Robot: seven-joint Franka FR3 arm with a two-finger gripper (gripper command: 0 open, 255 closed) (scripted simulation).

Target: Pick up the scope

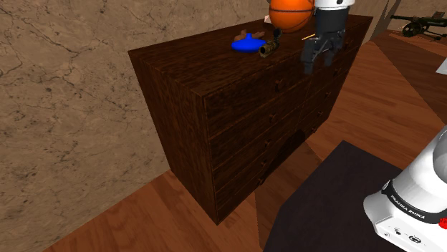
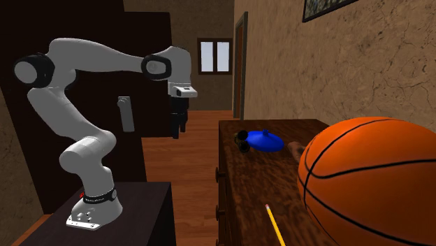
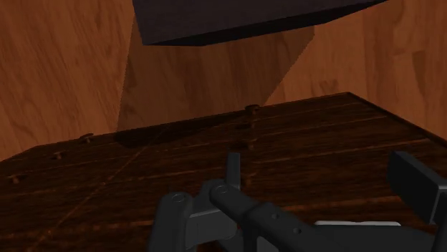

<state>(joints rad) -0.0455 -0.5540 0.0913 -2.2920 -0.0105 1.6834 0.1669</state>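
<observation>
Nearest to me, in the second exterior view, an orange basketball (image 2: 370, 178) sits on the top of a dark wooden dresser (image 2: 241, 189), and a yellow pencil (image 2: 274, 225) lies on the same top just beside it. Further along is a low blue domed thing (image 2: 267, 140), with a small brown object (image 2: 295, 148) between it and the ball; what these two are, I cannot tell. The scope (image 2: 242, 140), a short dark tube, lies against the blue thing on the side toward the arm, close to the front edge of the dresser. In the shoulder view the basketball rises just behind the scope and takes much of the room around it. The drawers (image 1: 258, 122) in the dresser front are all shut, so what they contain is hidden. The gripper (image 1: 319, 64) hangs off the top, in front of the dresser and above the wooden floor (image 2: 199, 150), apart from the scope. It points downward, and its fingers (image 1: 309, 66) are spread wide and hold nothing.
</observation>
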